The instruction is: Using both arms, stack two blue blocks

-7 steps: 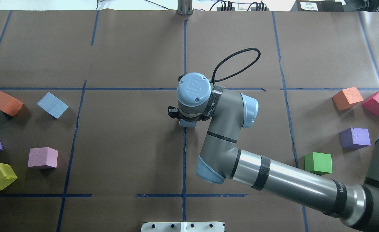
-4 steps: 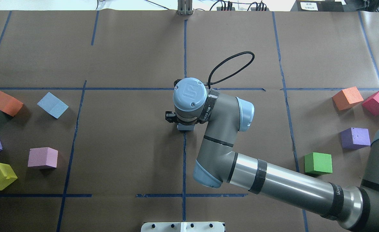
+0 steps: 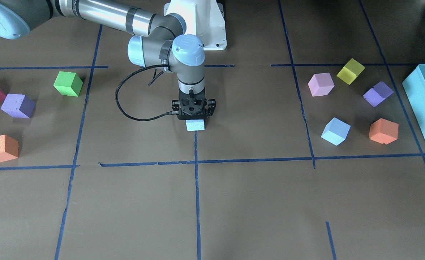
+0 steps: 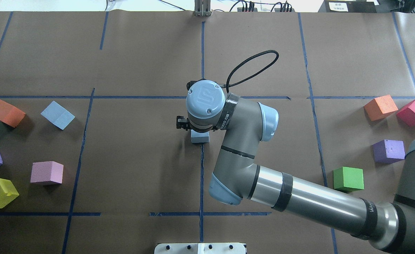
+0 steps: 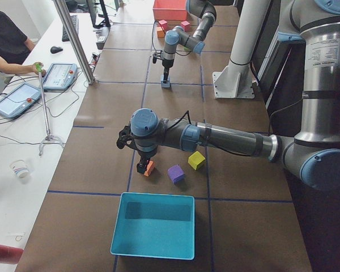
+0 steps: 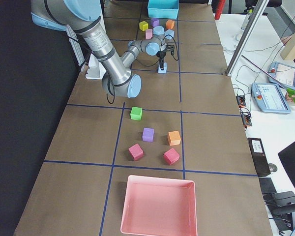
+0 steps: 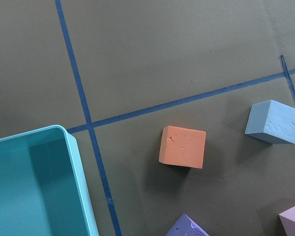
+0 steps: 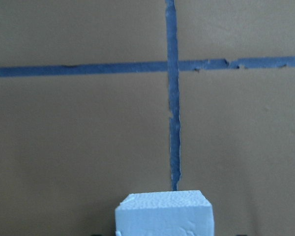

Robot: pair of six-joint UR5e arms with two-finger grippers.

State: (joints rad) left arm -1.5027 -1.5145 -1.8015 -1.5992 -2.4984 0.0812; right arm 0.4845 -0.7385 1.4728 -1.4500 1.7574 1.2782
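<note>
Blue block (image 7: 274, 122) lies loose on the brown-papered worktop (image 4: 140, 158), at three o'clock of an orange cube (image 7: 182, 147) in the left wrist view, near the teal box (image 5: 153, 224). The left pincer (image 5: 141, 168) hangs over the cube, its jaws open and empty. Farther along, at the blue-taped centre, the right pincer (image 3: 195, 118) releases the second blue block (image 3: 195, 125). An operator (image 5: 4, 38) attends tablets (image 5: 59, 75) beside the worktop.

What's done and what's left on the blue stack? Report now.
Done: the first blue block sits on the centre tape line. In hand: the right gripper is directly over it; its jaws are opening to release it. Left: the second blue block lies beside an orange cube, unstacked; the left gripper hovers nearby.
</note>
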